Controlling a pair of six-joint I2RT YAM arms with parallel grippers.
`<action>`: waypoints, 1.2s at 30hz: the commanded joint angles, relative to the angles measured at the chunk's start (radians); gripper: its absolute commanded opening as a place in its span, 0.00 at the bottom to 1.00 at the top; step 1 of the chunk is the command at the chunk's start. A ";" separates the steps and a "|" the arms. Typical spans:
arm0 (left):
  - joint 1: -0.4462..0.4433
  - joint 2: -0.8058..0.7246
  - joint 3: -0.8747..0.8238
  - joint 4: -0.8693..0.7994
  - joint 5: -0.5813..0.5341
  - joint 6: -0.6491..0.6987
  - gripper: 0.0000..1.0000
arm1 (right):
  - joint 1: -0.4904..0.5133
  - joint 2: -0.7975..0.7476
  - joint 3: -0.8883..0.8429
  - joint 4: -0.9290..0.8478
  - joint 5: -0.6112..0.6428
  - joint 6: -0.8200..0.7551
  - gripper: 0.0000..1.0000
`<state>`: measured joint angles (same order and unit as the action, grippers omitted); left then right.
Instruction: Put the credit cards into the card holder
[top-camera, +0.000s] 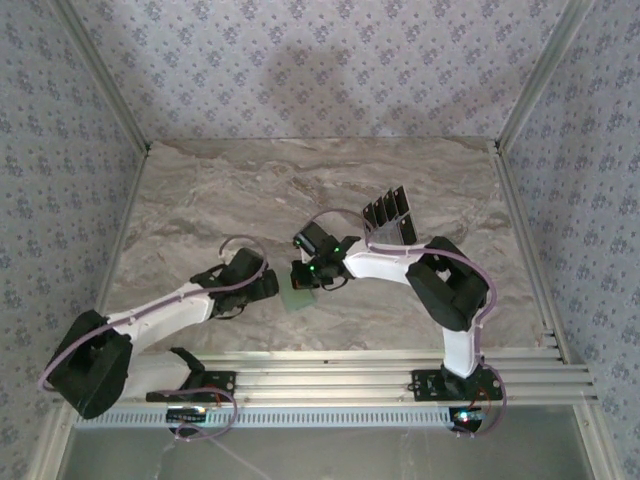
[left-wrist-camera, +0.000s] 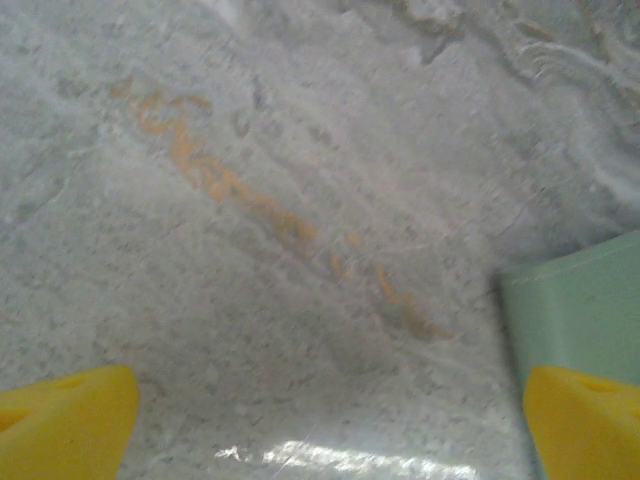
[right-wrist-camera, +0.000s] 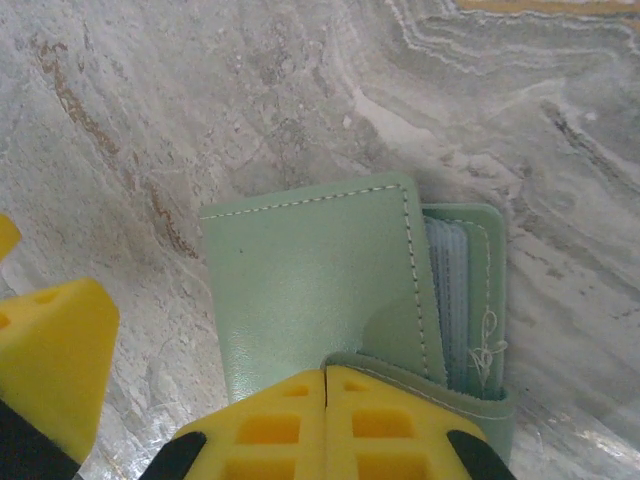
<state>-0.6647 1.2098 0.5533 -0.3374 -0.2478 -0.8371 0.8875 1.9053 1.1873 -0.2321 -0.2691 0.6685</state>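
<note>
The pale green card holder (top-camera: 297, 299) lies on the marble table just in front of the arms' meeting point. In the right wrist view the card holder (right-wrist-camera: 310, 290) is partly opened, showing its inner pockets at the right. My right gripper (right-wrist-camera: 327, 400) has its fingers pressed together at the holder's near flap, whose edge curls out beside them. My right gripper (top-camera: 306, 272) sits directly over the holder. My left gripper (top-camera: 268, 285) is open and low over bare table, its right finger beside the card holder (left-wrist-camera: 585, 300). Several dark credit cards (top-camera: 390, 212) lie fanned behind the right arm.
A yellow finger (right-wrist-camera: 50, 365) of the left gripper stands close to the holder's left side. Patterned walls enclose the marble table (top-camera: 220, 190) on three sides, and a metal rail (top-camera: 400, 365) runs along its near edge.
</note>
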 joint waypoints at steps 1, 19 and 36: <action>0.013 0.023 0.040 -0.022 0.022 0.028 0.99 | 0.025 0.062 -0.004 -0.111 0.036 -0.030 0.00; 0.073 0.086 0.068 -0.061 0.043 0.013 0.99 | 0.085 0.143 0.037 -0.225 0.108 -0.069 0.00; 0.209 -0.031 0.313 -0.247 0.025 0.145 1.00 | 0.031 -0.038 0.327 -0.290 0.055 -0.141 0.53</action>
<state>-0.4808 1.2125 0.7906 -0.5053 -0.2070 -0.7544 0.9424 1.9545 1.4479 -0.4580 -0.2020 0.5610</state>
